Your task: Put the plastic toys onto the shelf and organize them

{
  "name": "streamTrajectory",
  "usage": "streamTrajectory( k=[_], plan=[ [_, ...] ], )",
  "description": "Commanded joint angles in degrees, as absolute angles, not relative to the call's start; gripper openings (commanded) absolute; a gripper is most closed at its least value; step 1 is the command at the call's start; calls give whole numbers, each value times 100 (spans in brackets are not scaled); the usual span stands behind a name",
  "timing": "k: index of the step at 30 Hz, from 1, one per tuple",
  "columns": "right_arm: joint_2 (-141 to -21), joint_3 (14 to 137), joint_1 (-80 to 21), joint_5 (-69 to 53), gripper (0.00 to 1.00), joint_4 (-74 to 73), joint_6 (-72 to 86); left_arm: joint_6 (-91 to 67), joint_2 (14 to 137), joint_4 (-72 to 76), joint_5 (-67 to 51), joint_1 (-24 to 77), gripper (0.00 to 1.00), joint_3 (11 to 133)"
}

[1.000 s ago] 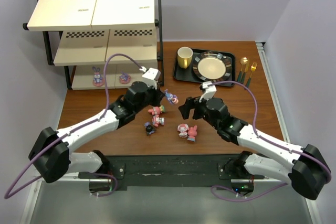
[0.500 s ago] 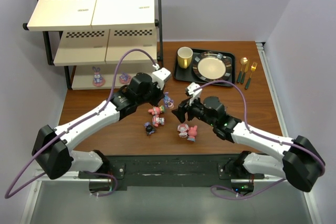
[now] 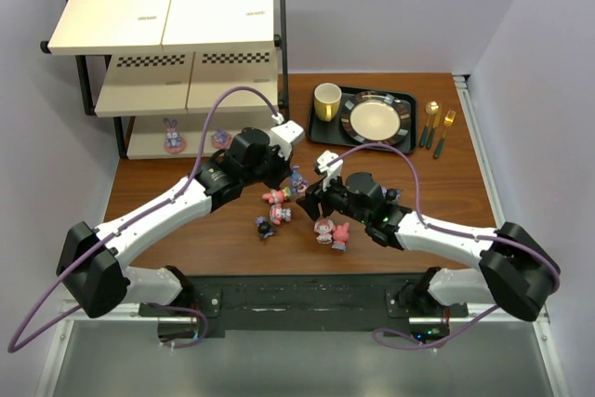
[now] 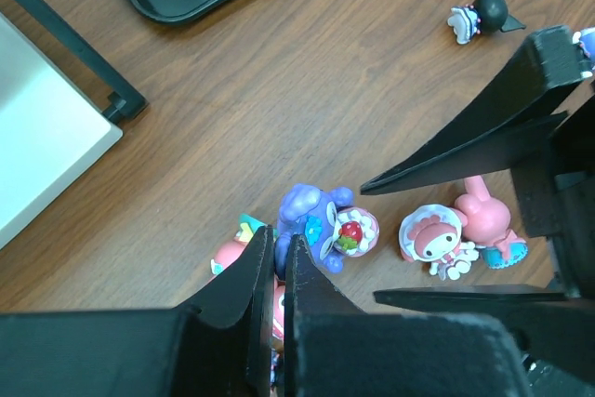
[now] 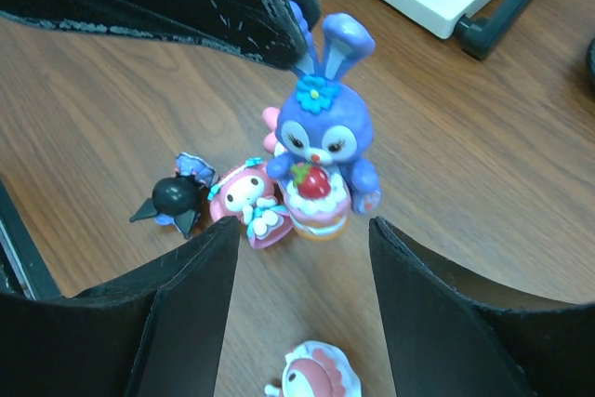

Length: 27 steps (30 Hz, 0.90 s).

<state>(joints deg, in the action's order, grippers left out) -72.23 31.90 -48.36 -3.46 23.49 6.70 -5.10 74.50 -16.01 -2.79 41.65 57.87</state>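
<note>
Two arms meet over the toys in the overhead view, and only the left gripper (image 3: 284, 170) hides its own jaws there. A purple bunny (image 3: 298, 177) shows between them near the middle of the table (image 3: 139, 183). Pink toys (image 3: 276, 206) and a small dark toy (image 3: 264, 227) lie just beside it. The shelf (image 3: 163, 11) holds two more bunnies (image 3: 172, 137) on its bottom board. A black tray (image 3: 321, 129) carries a plate (image 3: 376, 120) and a yellow mug (image 3: 326, 100).

From the left wrist, the left jaws are pressed almost together at the purple bunny's ear, with the ear itself hidden. A dark horned toy (image 4: 483, 16) lies well apart.

From the right wrist, the right jaws stand wide apart on either side of the upright purple bunny without touching it. It clutches a strawberry cake (image 5: 316, 194), and one ear is cut off behind the left finger (image 5: 232, 6).
</note>
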Motion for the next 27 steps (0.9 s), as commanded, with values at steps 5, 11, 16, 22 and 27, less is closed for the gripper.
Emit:
streamTrajectory(
  k=[5, 11, 16, 22, 27],
  plan=[
    [-7462, 3489, -5010, 158, 59, 2970, 756, -624, 7321, -1459, -589, 4140, 0, 6117],
    [-7541, 3480, -5097, 448, 47, 3085, 765, -668, 7321, -1511, -659, 4140, 0, 6100],
    [-7646, 3480, -5177, 633, 17, 3181, 835, -721, 7269, -1591, -642, 4140, 0, 6100],
    [-7936, 3559, -5300, 887, 0, 3401, 966, -747, 7102, -1705, -475, 4148, 0, 6012],
    [-8287, 3682, -5379, 1081, 0, 3647, 1055, -756, 6891, -1731, -325, 4131, 0, 5854]
  ],
)
